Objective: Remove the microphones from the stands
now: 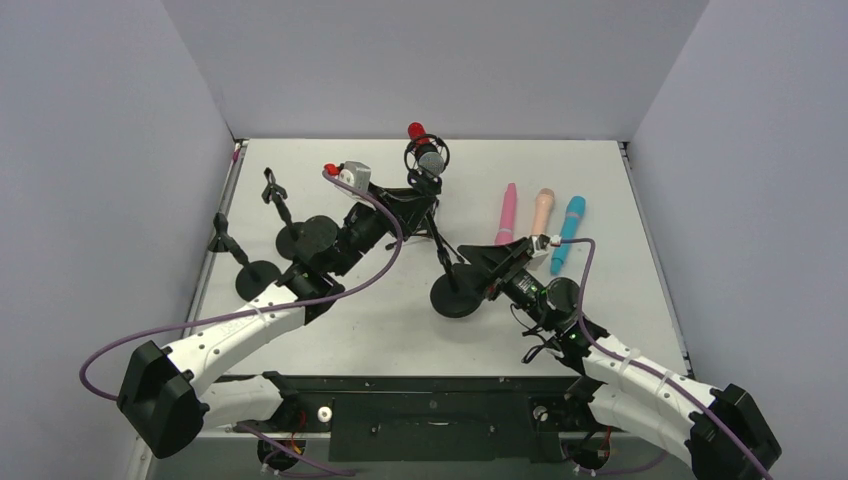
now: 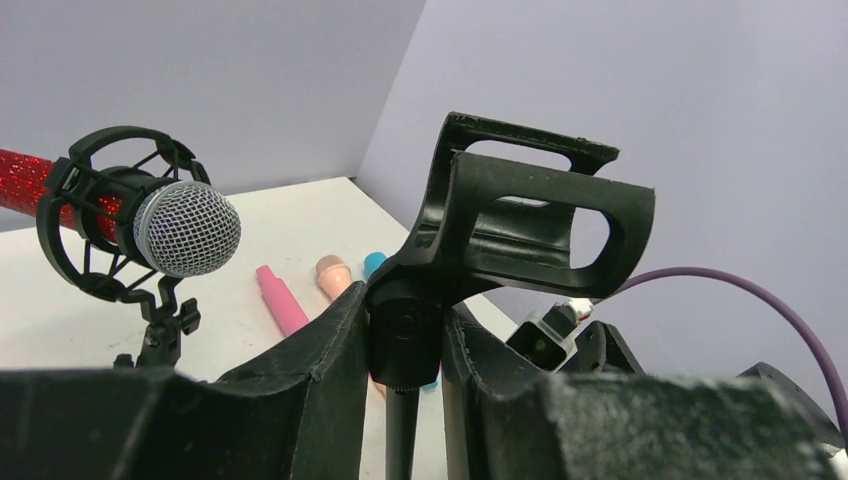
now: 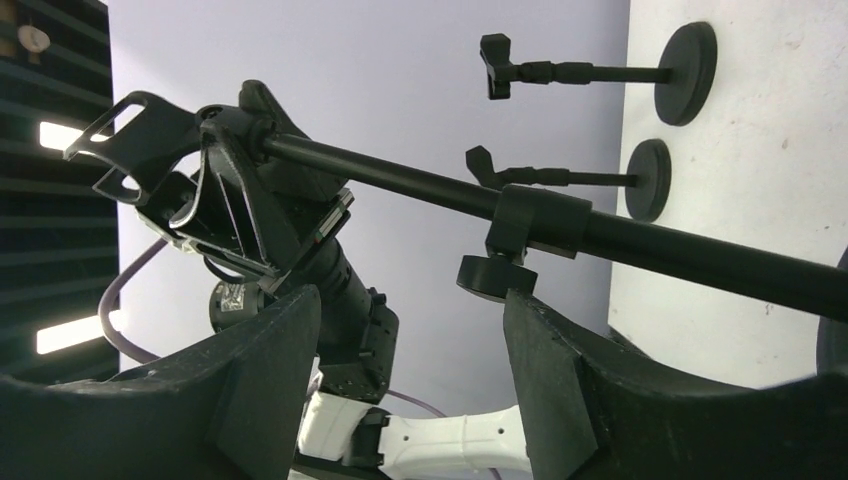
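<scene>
A microphone [image 1: 428, 158] with a red glitter handle and a silver mesh head sits in a black shock mount [image 1: 427, 150] on a stand at the back centre; it also shows in the left wrist view [image 2: 185, 228]. My left gripper [image 1: 418, 205] is shut on the joint [image 2: 405, 345] under an empty black clip [image 2: 530, 215] of a second, tilted stand. That stand's round base [image 1: 458, 297] rests mid-table. My right gripper [image 1: 487, 262] is open and empty beside this stand's pole [image 3: 640, 240], which crosses just beyond the fingertips.
Two short stands with round bases stand at the left [image 1: 258, 272] [image 1: 305, 237]. A pink [image 1: 506, 213], a peach [image 1: 542, 210] and a blue microphone [image 1: 567, 232] lie on the table at the right. Grey walls close in three sides.
</scene>
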